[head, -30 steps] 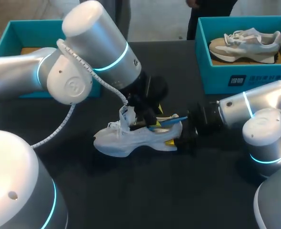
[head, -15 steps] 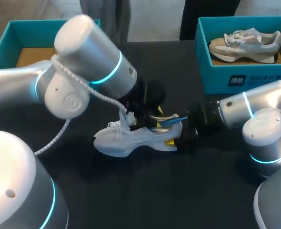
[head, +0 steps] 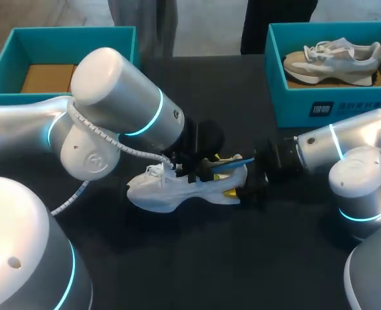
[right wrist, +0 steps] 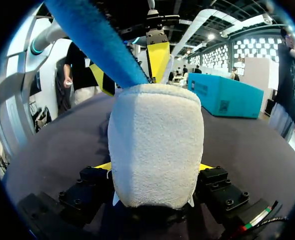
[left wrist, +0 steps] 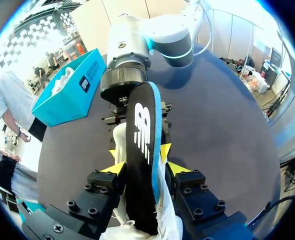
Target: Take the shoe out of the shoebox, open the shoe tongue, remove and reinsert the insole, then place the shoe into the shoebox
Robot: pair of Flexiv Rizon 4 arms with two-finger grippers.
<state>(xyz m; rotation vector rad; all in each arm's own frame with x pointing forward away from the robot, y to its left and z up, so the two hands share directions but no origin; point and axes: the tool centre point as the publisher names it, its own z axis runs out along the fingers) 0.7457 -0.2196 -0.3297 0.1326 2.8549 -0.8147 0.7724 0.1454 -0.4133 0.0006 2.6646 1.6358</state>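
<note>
Shoe [head: 168, 194] heel largely hides right jaws; left jaws pinch half-buried insole [left wrist: 142, 150].

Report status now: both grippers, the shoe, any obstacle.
Left gripper shut on insole, above shoe. Right gripper shut on shoe heel, shoe on table. No obstacle seen.

Left arm [head: 123, 110] overhangs the shoe [head: 168, 190]; right arm [head: 345, 145] blocks its heel end; table [head: 197, 258] in front passable.

Bright even light, faint shadows, perhaps glare
</note>
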